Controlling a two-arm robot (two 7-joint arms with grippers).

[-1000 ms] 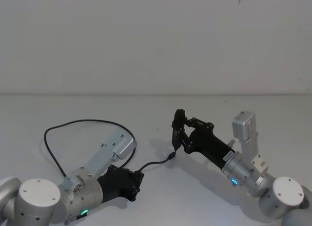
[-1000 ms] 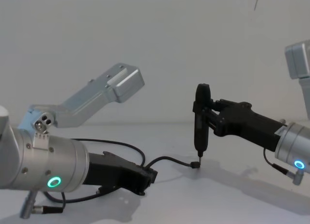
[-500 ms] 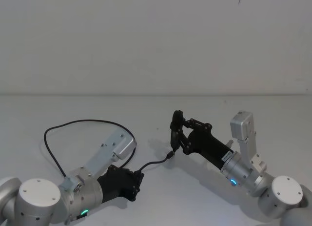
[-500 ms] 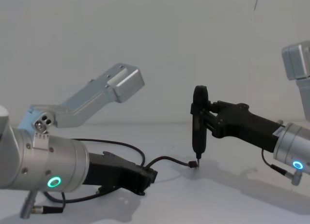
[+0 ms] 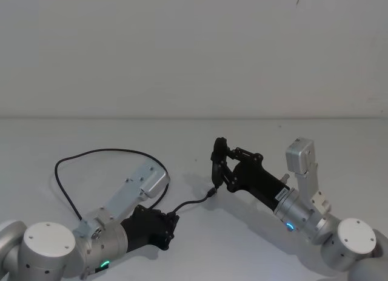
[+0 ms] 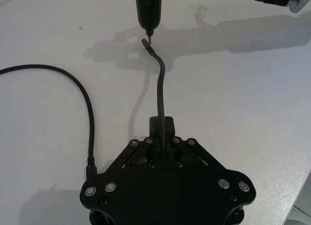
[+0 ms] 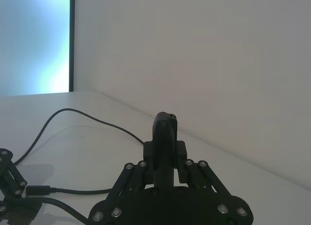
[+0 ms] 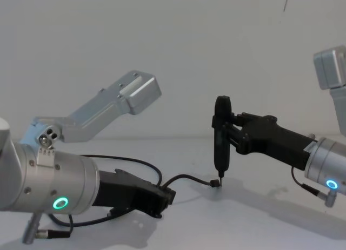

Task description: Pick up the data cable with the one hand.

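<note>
White table point(image 5: 200, 244), pale wall behind; two arms meet over a black cable point(image 5: 91, 152).
The left gripper point(image 6: 163, 152) clamps the cable near one end; that end reaches right to the right gripper point(image 8: 219, 170), whose fingers hold an upright black tool with its tip at the plug point(image 8: 216, 183). The rest loops far left.

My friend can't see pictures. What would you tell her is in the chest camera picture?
The left gripper is shut on the data cable, low over the white table. The cable's free plug end lies on the table right under the right gripper, whose fingers grip an upright black tool with its tip pointing down at it. More cable loops behind the left arm.
</note>
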